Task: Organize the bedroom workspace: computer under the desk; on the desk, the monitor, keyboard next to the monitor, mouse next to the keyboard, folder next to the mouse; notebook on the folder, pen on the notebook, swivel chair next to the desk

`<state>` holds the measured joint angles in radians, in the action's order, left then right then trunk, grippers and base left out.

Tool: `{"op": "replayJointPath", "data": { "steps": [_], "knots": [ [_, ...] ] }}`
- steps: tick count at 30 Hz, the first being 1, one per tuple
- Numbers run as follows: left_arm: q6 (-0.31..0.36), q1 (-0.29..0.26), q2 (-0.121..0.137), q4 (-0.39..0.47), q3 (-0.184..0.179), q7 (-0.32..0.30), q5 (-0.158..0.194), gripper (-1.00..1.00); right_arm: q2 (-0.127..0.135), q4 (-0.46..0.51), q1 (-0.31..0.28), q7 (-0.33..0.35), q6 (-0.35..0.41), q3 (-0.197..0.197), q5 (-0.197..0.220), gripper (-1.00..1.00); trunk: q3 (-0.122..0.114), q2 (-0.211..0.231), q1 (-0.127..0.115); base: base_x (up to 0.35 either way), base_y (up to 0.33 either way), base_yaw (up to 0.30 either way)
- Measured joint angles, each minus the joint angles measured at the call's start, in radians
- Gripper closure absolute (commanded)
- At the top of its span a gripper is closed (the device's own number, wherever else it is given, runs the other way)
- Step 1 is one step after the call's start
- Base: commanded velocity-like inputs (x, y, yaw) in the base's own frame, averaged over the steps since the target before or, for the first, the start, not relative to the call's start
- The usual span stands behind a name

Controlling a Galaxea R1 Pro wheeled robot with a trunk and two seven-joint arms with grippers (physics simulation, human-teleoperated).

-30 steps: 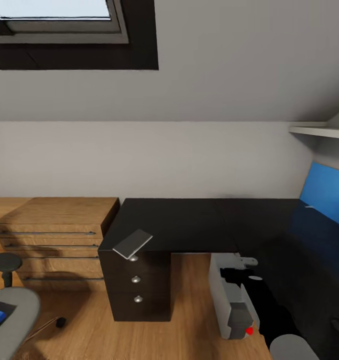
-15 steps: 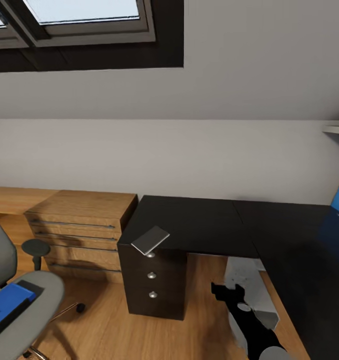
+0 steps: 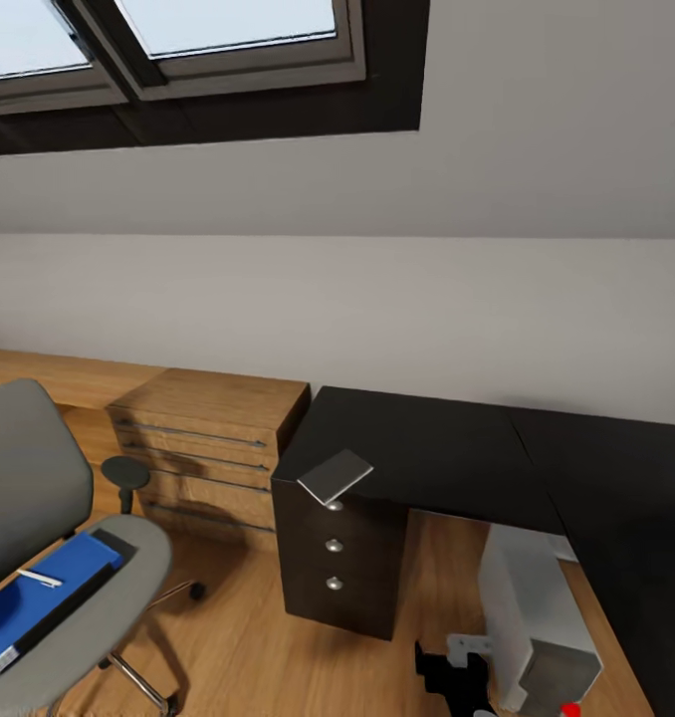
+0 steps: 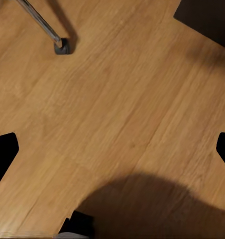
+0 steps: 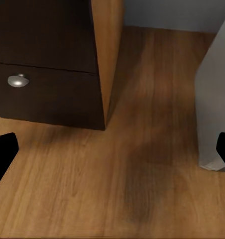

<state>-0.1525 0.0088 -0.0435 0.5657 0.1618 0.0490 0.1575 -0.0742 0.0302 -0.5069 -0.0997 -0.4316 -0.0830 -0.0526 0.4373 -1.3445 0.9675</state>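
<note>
- Fingertips of the left gripper (image 4: 112, 149) show as black tips at the two side edges of the left wrist view, spread wide with nothing between them but bare wooden floor (image 4: 117, 99).
- Fingertips of the right gripper (image 5: 112, 149) sit likewise at the two side edges of the right wrist view, wide apart and holding nothing; between them lie floorboards, with the dark drawer unit (image 5: 43, 64) at upper left and the grey side of the computer (image 5: 217, 99) at the right edge.
- Black arm hardware (image 3: 457, 682) pokes up at the lower middle of the head view, just left of the computer.
- Desk (image 3: 447, 448): a glossy black L-shaped top runs from centre to the right edge of the head view, with a three-drawer unit and round silver knobs below its left end.
- Small grey flat object (image 3: 335, 475) lies on the desk's front left corner, overhanging the edge; what it is cannot be told.
- Computer (image 3: 532, 617): a light grey tower stands on the floor under the desk, at lower right.
- Swivel chair (image 3: 39, 558): grey, at lower left, well apart from the desk.
- Folder (image 3: 34, 602): bright blue, flat on the chair seat, with a thin white pen (image 3: 39, 578) lying on top.
- Oak chest (image 3: 213, 438) stands just left of the desk.
- Chair castor (image 4: 61, 46) shows at the upper left of the left wrist view.
</note>
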Motion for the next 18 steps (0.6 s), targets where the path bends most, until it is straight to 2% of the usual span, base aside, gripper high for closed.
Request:
{"op": "replayJointPath", "data": {
  "steps": [4,14,18],
  "knots": [
    [-0.002,0.0,0.0,-0.006,0.0,0.0,0.001,-1.0,0.001,-0.036,0.001,0.0,-0.038,-0.002,0.002,-1.0,-0.01,0.028,-0.015,0.0,0.0,0.255],
    [-0.009,0.0,0.002,-0.037,0.001,-0.001,0.004,-1.0,-0.001,-0.048,0.005,0.0,-0.055,-0.001,0.005,-1.0,-0.036,0.098,-0.054,0.0,0.0,0.261],
    [-0.052,0.0,0.008,-0.065,0.003,-0.001,0.02,-1.0,-0.002,-0.048,0.005,0.0,-0.055,-0.001,0.006,-1.0,-0.046,0.126,-0.069,0.0,0.0,0.263]
  ]
}}
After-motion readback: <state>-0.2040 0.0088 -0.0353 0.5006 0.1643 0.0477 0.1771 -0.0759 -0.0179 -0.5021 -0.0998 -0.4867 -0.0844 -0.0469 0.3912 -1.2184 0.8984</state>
